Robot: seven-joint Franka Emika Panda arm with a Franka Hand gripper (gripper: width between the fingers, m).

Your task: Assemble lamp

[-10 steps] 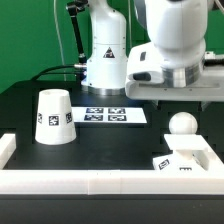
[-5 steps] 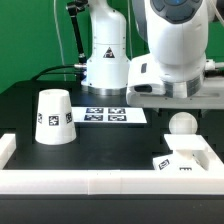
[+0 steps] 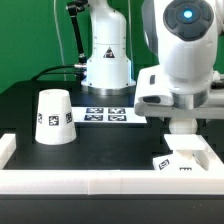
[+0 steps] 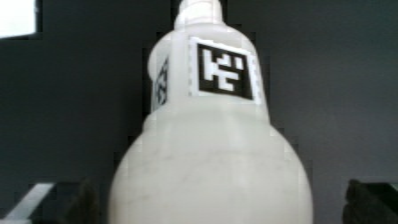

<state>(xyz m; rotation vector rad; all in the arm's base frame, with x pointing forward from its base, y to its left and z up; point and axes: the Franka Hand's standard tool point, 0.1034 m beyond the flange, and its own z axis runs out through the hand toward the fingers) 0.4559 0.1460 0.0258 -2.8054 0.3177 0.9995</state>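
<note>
The white bulb (image 4: 205, 140) fills the wrist view, its ball end near the camera and its tagged neck pointing away. My gripper (image 4: 210, 205) is open, with one dark finger (image 4: 45, 205) on each side of the ball and a gap at both. In the exterior view my gripper (image 3: 182, 128) is down over the bulb, which is partly hidden behind it. The cone shade (image 3: 53, 117) stands upright on the exterior view's left. The blocky base (image 3: 186, 158) sits at the front right, just below my gripper.
The marker board (image 3: 108, 115) lies in the middle at the back, before the arm's white base (image 3: 105, 65). White border rails (image 3: 100, 182) run along the front edge and the left corner.
The arm has moved to the exterior view's right and come down over the bulb, which showed free below the hand before and is now partly covered.
</note>
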